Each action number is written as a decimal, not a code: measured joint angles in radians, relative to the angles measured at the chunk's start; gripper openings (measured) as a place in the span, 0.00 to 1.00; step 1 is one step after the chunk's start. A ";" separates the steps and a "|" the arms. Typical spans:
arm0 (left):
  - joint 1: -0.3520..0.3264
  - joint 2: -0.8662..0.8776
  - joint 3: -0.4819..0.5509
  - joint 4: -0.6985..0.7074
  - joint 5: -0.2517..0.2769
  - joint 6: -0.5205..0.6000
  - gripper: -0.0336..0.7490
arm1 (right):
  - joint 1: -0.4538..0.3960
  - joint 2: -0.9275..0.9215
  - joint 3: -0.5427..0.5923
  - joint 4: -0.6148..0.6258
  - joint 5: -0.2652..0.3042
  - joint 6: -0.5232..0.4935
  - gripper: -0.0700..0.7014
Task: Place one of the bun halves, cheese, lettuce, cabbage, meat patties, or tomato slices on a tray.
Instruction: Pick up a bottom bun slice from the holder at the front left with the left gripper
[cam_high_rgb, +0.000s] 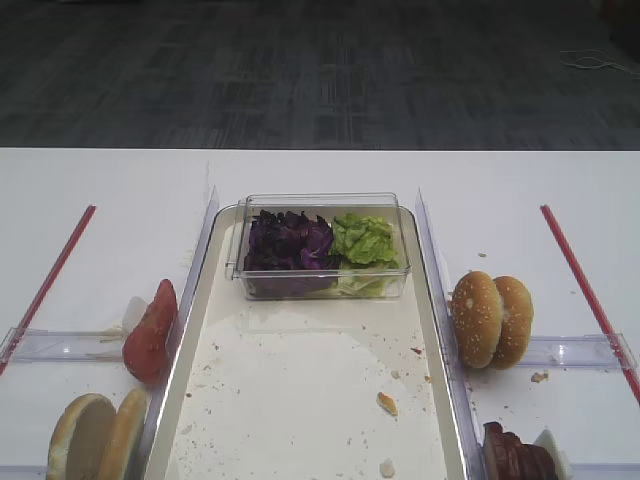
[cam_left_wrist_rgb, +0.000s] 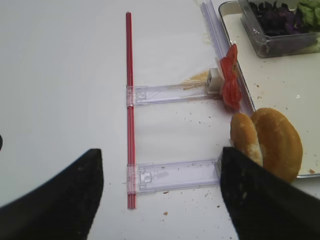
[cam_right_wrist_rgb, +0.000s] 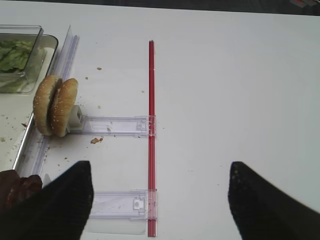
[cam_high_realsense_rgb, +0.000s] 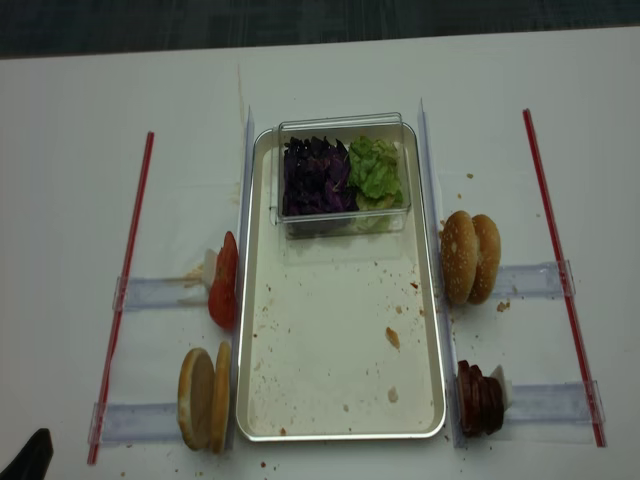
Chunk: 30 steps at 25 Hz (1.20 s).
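Note:
The off-white tray (cam_high_realsense_rgb: 335, 350) lies in the middle, bare but for crumbs and a clear box of purple cabbage (cam_high_realsense_rgb: 315, 175) and green lettuce (cam_high_realsense_rgb: 375, 170). Tomato slices (cam_left_wrist_rgb: 230, 80) and two plain bun halves (cam_left_wrist_rgb: 267, 142) stand on edge along its left rim. Meat patties (cam_high_realsense_rgb: 478, 400) stand at its right rim. A yellowish sliver (cam_left_wrist_rgb: 197, 77) lies by the tomato; whether it is cheese I cannot tell. My left gripper (cam_left_wrist_rgb: 159, 160) hangs open and empty at the front left of the table, well away from the buns. My right gripper (cam_right_wrist_rgb: 160, 170) is open and empty over the table.
Sesame-seeded buns (cam_high_realsense_rgb: 470, 257) stand on edge right of the tray. Red strips (cam_high_realsense_rgb: 125, 290) (cam_high_realsense_rgb: 560, 270) run down both sides, joined to the tray's clear side walls by clear plastic rails (cam_left_wrist_rgb: 172, 175) (cam_right_wrist_rgb: 112, 124). Crumbs dot the white table.

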 joint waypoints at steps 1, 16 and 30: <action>0.000 0.000 0.000 0.000 0.000 0.000 0.67 | 0.000 0.000 0.000 0.000 0.000 0.000 0.86; 0.000 0.011 0.000 0.000 0.004 0.000 0.67 | 0.000 0.000 0.000 -0.002 0.002 -0.002 0.86; 0.000 0.680 0.000 0.000 -0.007 -0.006 0.67 | 0.000 0.000 0.000 -0.002 0.002 -0.002 0.86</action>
